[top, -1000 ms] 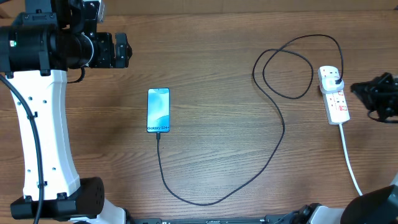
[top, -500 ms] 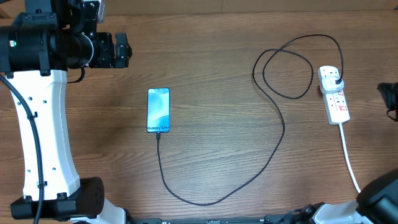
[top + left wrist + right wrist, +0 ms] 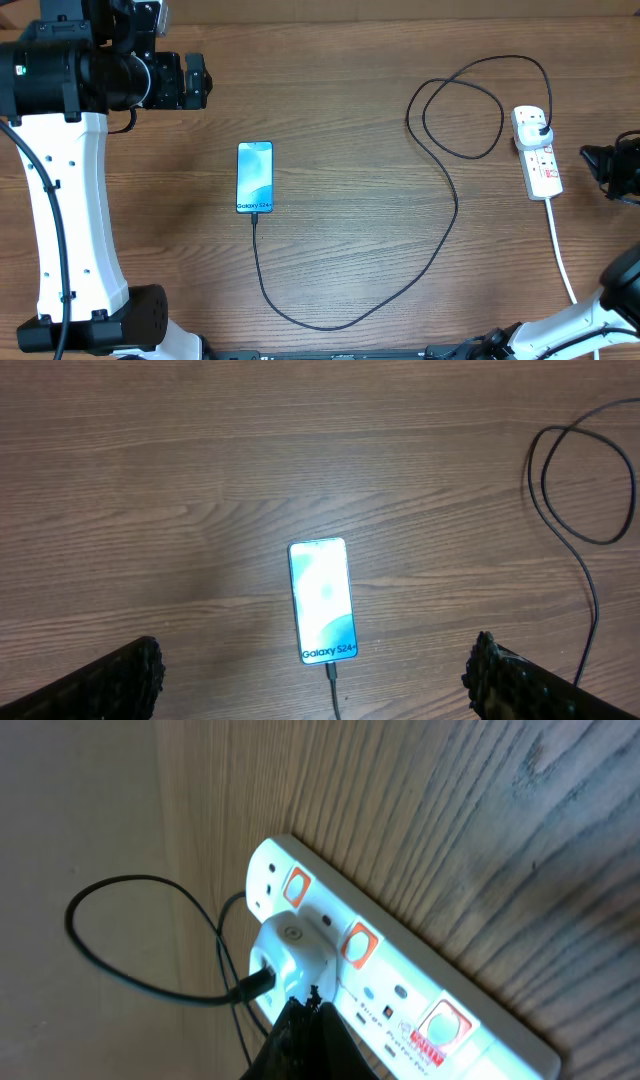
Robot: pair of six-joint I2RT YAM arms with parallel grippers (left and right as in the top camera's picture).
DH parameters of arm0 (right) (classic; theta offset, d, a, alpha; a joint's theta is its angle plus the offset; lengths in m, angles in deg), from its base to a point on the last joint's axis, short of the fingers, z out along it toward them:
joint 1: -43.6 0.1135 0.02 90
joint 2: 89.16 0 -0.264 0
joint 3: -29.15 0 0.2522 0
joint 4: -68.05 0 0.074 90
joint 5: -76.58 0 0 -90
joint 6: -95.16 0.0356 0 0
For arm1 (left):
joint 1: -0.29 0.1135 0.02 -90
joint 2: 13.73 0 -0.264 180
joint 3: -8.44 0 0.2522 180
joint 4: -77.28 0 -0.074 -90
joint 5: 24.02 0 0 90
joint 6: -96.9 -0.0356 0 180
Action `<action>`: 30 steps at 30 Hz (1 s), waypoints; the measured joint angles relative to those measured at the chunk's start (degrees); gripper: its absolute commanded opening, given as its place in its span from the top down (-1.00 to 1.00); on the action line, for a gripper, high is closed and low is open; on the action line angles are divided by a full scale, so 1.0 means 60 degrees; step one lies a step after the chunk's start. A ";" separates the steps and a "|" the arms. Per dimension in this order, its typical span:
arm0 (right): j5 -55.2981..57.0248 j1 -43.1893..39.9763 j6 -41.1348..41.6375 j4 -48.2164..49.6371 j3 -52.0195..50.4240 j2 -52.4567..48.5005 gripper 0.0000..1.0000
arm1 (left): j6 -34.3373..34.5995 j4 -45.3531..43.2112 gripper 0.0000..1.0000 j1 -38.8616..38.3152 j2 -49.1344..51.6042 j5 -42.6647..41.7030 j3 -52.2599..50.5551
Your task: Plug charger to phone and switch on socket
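Observation:
The phone (image 3: 254, 177) lies flat mid-table with its screen lit and "Galaxy S24" at its near end. It also shows in the left wrist view (image 3: 322, 595). The black charger cable (image 3: 455, 215) has its tip in the phone's near end (image 3: 331, 672). It loops across the table to the white socket strip (image 3: 541, 165). There it enters a white adapter (image 3: 290, 955) seated in the strip (image 3: 400, 985). My left gripper (image 3: 315, 682) is open, high above the phone. My right gripper (image 3: 308, 1005) is shut, its tip above the table just right of the strip.
The strip's thick white cord (image 3: 562, 260) runs toward the front right edge. The left arm's white base (image 3: 70, 220) stands at the left. A loop of the black cable (image 3: 462, 120) lies left of the strip.
My right gripper drew back to the right, away from the socket, then came partway back toward it. The phone, cable and left arm have not moved.

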 measured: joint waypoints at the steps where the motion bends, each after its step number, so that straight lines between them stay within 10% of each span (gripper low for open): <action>1: -0.0029 0.0015 0.0000 0.0076 0.0000 -0.0055 0.93 | 0.0000 0.0000 -0.99 0.0000 0.0000 0.0000 0.0000; 30: -0.0095 0.0885 0.0503 0.1494 -0.0026 -0.1399 0.93 | 0.0000 0.0000 -1.00 0.0000 0.0000 0.0000 0.0000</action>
